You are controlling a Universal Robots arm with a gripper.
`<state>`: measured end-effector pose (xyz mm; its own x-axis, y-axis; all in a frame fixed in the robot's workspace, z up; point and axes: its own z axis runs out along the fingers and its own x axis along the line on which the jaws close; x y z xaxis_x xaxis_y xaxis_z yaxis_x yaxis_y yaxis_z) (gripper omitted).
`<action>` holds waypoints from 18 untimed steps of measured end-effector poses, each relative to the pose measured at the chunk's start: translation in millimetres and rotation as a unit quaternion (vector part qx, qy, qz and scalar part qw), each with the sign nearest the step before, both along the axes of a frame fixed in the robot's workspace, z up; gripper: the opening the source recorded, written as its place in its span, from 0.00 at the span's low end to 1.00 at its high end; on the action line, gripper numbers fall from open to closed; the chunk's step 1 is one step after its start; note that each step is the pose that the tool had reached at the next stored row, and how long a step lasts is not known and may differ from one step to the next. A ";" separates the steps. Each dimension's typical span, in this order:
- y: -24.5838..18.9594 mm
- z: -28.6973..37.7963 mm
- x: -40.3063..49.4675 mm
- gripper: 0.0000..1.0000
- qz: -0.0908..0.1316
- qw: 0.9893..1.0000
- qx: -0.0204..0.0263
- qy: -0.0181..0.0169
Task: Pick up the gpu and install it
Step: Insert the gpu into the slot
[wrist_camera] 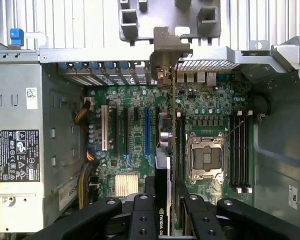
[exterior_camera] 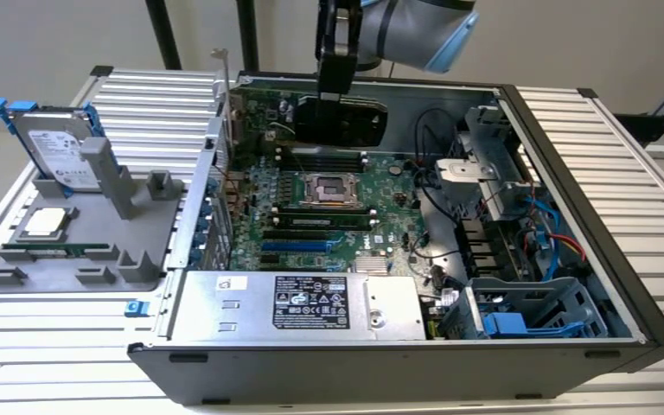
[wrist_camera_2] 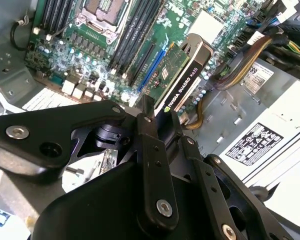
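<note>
Open computer case [exterior_camera: 609, 285] with motherboard [exterior_camera: 309, 216]; the gpu [exterior_camera: 341, 119] hangs on edge above the board, toward 12 o'clock of the CPU socket [exterior_camera: 329, 186]. The gripper [wrist_camera_2: 160, 120] is clamped on the card's upper edge, card directly beneath it. Judged stiff, light and fragile, best held by shroud and board edges.

An open computer case [exterior_camera: 609, 259] lies on the bench [exterior_camera: 643, 164], with a parts holder [exterior_camera: 79, 242] beside it toward the exterior view's left, a hard drive [exterior_camera: 61, 147] standing in it. Inside the case, the gpu [exterior_camera: 341, 119] hangs above the motherboard [exterior_camera: 309, 216], gripped by the hand [exterior_camera: 335, 95]. The power supply [exterior_camera: 297, 303] sits along the case's near edge.
</note>
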<state>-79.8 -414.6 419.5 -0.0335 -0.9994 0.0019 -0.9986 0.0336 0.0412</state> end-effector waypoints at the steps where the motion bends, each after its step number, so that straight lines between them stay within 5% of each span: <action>1: 0.0 0.0 0.0 0.00 0.000 1.000 0.000 0.000; 6: 0.0 -0.9 0.0 0.00 0.000 1.000 0.000 -0.003; 18: 0.0 -3.3 0.0 0.00 0.000 1.000 0.000 -0.021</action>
